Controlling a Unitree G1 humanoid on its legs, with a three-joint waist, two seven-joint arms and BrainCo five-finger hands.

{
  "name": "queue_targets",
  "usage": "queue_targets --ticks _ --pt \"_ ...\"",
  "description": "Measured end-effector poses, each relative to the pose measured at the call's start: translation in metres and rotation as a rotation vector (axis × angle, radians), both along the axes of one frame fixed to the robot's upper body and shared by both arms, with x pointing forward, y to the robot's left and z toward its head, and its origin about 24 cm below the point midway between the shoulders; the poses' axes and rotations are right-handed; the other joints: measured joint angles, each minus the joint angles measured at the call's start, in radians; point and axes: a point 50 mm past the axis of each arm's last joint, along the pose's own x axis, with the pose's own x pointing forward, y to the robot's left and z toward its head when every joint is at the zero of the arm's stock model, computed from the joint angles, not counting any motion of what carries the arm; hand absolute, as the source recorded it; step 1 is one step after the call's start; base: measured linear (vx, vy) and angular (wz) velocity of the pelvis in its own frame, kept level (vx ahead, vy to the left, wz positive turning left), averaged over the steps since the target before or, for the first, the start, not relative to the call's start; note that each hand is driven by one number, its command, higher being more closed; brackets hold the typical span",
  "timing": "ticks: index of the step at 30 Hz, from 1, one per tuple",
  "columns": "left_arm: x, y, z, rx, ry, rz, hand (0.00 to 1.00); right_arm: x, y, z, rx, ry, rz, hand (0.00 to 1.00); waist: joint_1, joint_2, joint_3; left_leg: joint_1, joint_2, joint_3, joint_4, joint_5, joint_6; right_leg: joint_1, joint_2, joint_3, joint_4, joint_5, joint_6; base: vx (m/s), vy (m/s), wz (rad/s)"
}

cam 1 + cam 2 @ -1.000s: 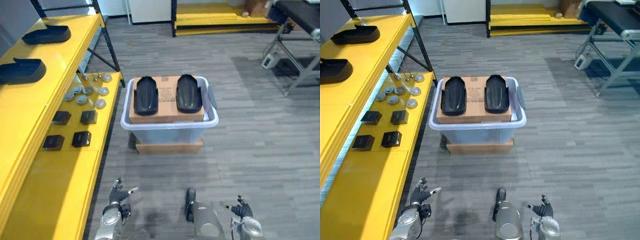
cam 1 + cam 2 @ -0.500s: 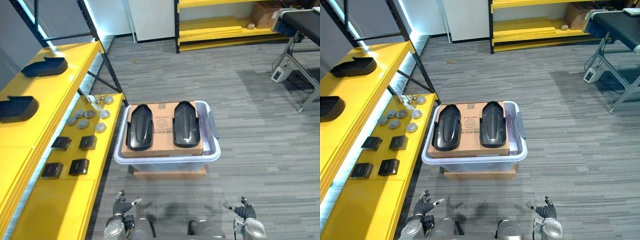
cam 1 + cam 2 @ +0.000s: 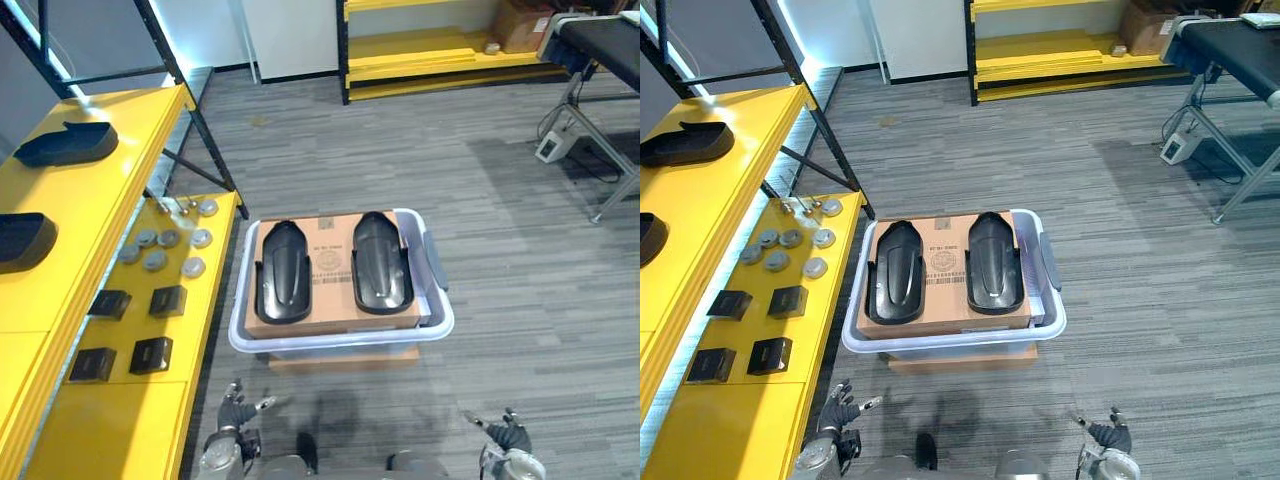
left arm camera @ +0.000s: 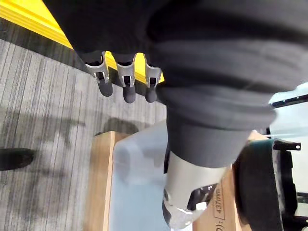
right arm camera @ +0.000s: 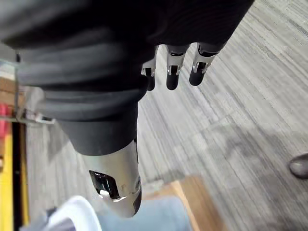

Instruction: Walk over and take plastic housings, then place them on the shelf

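Fingers [image 4: 127,82] of the left hand [image 3: 236,410] hang straight and slightly spread, holding nothing, low at the near edge of the head views beside the front of the yellow shelf [image 3: 110,195]. Fingers [image 5: 173,76] of the right hand [image 3: 507,438] are equally loose and apart, empty above the grey floor [image 3: 500,250].

Ahead of the hands, roughly between them, a pale plastic bin [image 3: 340,347] sits on a flat brown board [image 3: 340,361]. A cardboard box [image 3: 333,265] fills the top of the bin. Two black plastic housings lie side by side on the box, the left housing [image 3: 283,272] and the right housing [image 3: 380,262], a strip of cardboard between them and both well clear of either hand.

On the shelf's upper level lie two more: a far housing [image 3: 65,145] and a near housing [image 3: 20,240], the latter cut by the frame's edge. Its lower level carries a cluster of grey discs [image 3: 155,262] and four small black boxes [image 3: 168,300]. A second yellow rack [image 3: 440,45] lines the far wall, and a black table [image 3: 600,35] stands at right.
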Motion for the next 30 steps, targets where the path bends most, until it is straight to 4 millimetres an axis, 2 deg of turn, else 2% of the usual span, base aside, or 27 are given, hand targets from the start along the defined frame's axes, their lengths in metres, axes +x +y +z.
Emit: queue_targets --ticks 3,6,8,11,13,16,18,20,25,30 --pt "-0.001 0.001 0.001 0.003 -0.008 -0.004 0.0 0.019 -0.014 0.041 -0.138 -0.144 0.003 0.0 -0.012 -0.003 -0.012 -0.011 -0.002 -0.003 0.0 0.0 0.0 -0.008 0.003 -0.003 -0.006 0.001 0.001 0.04 -0.016 0.03" --pt "0.0 0.002 0.002 0.011 -0.007 -0.014 0.0 0.039 -0.013 0.067 -0.222 -0.247 0.042 0.0 -0.013 -0.013 -0.018 -0.014 -0.002 -0.005 -0.001 0.0 0.0 -0.008 0.004 -0.004 -0.011 0.001 0.001 0.02 -0.01 0.01" --pt "0.0 0.0 0.002 0.015 -0.007 -0.031 0.0 0.05 -0.011 0.08 -0.265 -0.295 0.056 0.0 -0.013 -0.014 -0.018 -0.02 -0.003 -0.01 -0.001 0.0 0.0 -0.011 0.004 -0.006 -0.014 0.002 0.002 0.0 0.0 0.0" --pt "0.001 -0.003 0.002 0.019 -0.009 -0.056 0.0 0.077 0.001 0.102 -0.341 -0.361 0.148 0.0 -0.013 -0.009 -0.022 -0.045 -0.003 -0.013 -0.001 0.002 0.002 -0.028 0.005 -0.006 -0.015 0.008 0.005 0.0 0.0 0.0" --pt "0.004 -0.007 0.004 0.019 -0.022 -0.083 0.0 0.103 0.016 0.117 -0.387 -0.405 0.248 0.0 -0.007 -0.009 -0.021 -0.065 -0.004 -0.016 -0.001 0.008 0.01 -0.044 0.004 -0.009 -0.02 0.017 0.007 -0.01 0.006 0.04" --pt "0.007 -0.01 0.005 0.017 -0.038 -0.101 0.0 0.13 0.029 0.128 -0.418 -0.432 0.31 0.0 0.008 -0.007 -0.017 -0.093 -0.006 -0.027 -0.001 0.019 0.015 -0.063 0.003 -0.022 -0.027 0.029 0.007 -0.04 0.015 0.14" --pt "0.012 -0.014 0.009 0.014 -0.062 -0.12 0.0 0.154 0.034 0.133 -0.425 -0.423 0.327 0.0 0.024 -0.002 0.011 -0.121 -0.012 -0.05 -0.001 0.036 0.022 -0.076 -0.001 -0.045 -0.034 0.041 0.006 -0.08 0.026 0.29" --pt "0.019 -0.017 0.011 0.012 -0.081 -0.131 0.0 0.168 0.034 0.137 -0.421 -0.408 0.315 0.0 0.041 0.011 0.05 -0.144 -0.017 -0.079 -0.001 0.052 0.027 -0.081 -0.004 -0.073 -0.04 0.051 0.008 -0.1 0.03 0.39" --pt "0.025 -0.016 0.015 0.029 -0.106 -0.116 0.0 0.191 0.039 0.141 -0.399 -0.374 0.298 0.0 0.055 0.029 0.105 -0.204 -0.022 -0.137 -0.001 0.087 0.028 -0.112 -0.005 -0.131 -0.04 0.064 0.006 -0.09 0.018 0.38" --pt "0.04 -0.02 0.022 0.036 -0.163 -0.12 0.0 0.211 0.034 0.145 -0.381 -0.32 0.251 0.0 0.069 0.051 0.152 -0.25 -0.023 -0.194 -0.004 0.114 0.024 -0.132 -0.007 -0.185 -0.039 0.068 0.007 -0.07 0.004 0.31"
